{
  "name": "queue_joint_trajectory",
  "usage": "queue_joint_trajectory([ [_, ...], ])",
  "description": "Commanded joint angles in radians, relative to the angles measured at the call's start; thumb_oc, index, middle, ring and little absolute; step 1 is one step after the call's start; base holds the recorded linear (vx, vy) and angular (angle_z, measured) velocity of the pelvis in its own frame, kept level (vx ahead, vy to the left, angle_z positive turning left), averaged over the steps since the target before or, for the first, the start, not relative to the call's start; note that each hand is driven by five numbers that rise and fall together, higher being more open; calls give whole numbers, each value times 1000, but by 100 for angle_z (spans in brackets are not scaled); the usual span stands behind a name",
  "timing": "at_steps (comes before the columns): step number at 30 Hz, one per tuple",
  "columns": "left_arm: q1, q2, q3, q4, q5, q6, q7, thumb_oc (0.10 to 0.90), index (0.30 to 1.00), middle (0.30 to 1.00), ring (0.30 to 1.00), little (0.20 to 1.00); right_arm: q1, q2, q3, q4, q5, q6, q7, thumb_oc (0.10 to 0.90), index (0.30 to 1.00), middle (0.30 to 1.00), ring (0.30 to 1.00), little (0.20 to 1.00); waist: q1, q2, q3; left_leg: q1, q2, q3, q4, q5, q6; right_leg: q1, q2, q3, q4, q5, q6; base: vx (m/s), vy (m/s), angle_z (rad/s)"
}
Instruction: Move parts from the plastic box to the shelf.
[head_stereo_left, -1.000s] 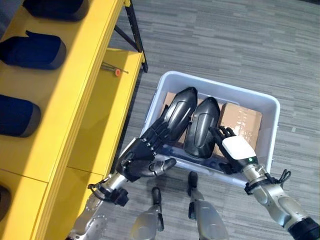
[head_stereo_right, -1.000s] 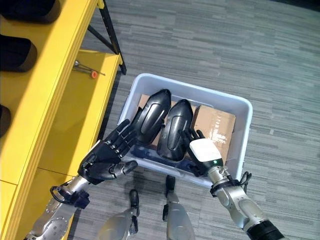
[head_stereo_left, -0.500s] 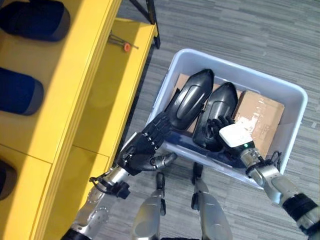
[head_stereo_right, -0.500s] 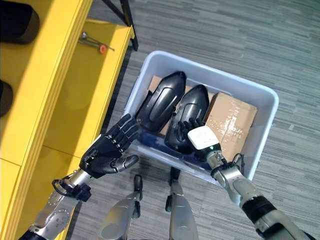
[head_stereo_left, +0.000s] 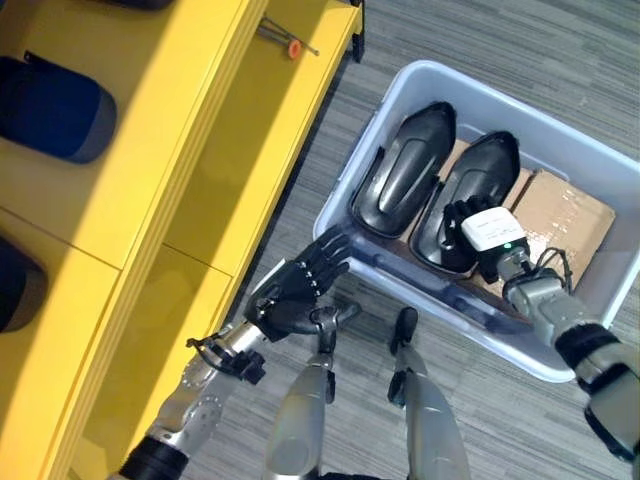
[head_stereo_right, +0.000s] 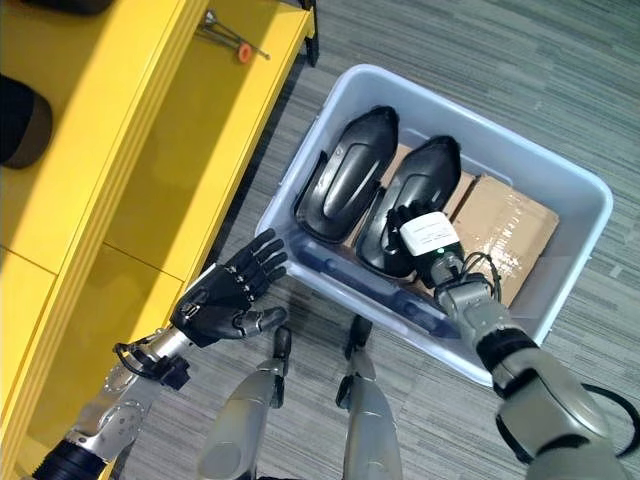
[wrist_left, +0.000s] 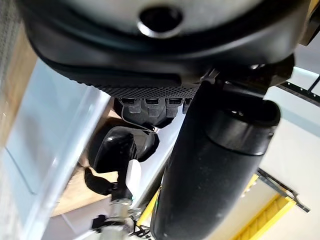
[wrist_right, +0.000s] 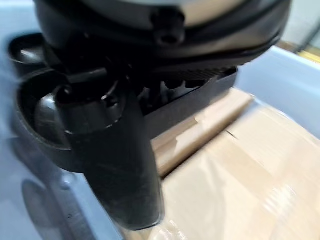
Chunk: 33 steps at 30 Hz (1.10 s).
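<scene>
A pale plastic box (head_stereo_right: 336, 96) stands on the floor and holds two long black moulded parts side by side, the left part (head_stereo_right: 347, 178) and the right part (head_stereo_right: 428, 178). My right hand (head_stereo_right: 424, 233), white cover on its back, lies on the near end of the right part with its fingers spread over it. In the right wrist view the black part's rim (wrist_right: 30, 107) runs beside the thumb (wrist_right: 117, 165). My left hand (head_stereo_left: 298, 296) hovers open outside the box, by its near left wall, holding nothing. The yellow shelf (head_stereo_left: 170, 170) runs along the left.
A taped cardboard box (head_stereo_right: 508, 226) fills the right side of the plastic box. Dark blue padded parts (head_stereo_left: 55, 95) sit on the shelf's upper level. A small tool with an orange handle (head_stereo_left: 291, 47) lies on the lower level. Grey carpet surrounds the box.
The camera has shifted. My left hand has drawn back off the left part and out of the box. My right hand has slid further onto the right part.
</scene>
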Motion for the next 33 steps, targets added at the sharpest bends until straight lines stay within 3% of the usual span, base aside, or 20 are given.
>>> queue_joint_trajectory([
  [1,2,27,25,-166,8,-21,-74,900,1000,1000,1000,1000,-2,-52,45,169,33,129,140,900,1000,1000,1000,1000,37,74,-17,-41,-51,-12,-168,112,48,28,31,-5,245,-317,7,19,-53,12],
  [6,39,26,47,-212,4,29,-121,900,1000,1000,1000,1000,20,-65,-13,229,5,235,151,900,1000,1000,1000,1000,47,75,-17,-15,-50,-16,-172,104,51,52,24,-20,244,-318,10,26,-65,9],
  [18,76,35,68,-234,6,46,-163,900,1000,1000,1000,1000,87,-110,-85,180,-109,245,94,900,1000,1000,1000,1000,25,58,-17,54,-36,6,-201,98,52,116,27,-8,197,-296,22,7,-14,5],
  [22,99,15,79,-240,-60,83,-150,900,1000,1000,1000,1000,134,-132,-102,-15,-172,246,59,900,1000,1000,1000,1000,-3,45,-17,81,-31,25,-205,90,50,140,29,7,182,-291,25,0,48,-8],
  [33,138,13,111,-235,-41,25,-142,900,1000,1000,1000,1000,384,-126,-229,-302,-276,356,71,900,1000,1000,1000,1000,-59,17,-17,94,-25,53,-212,84,56,134,40,42,177,-284,33,-12,30,-15],
])
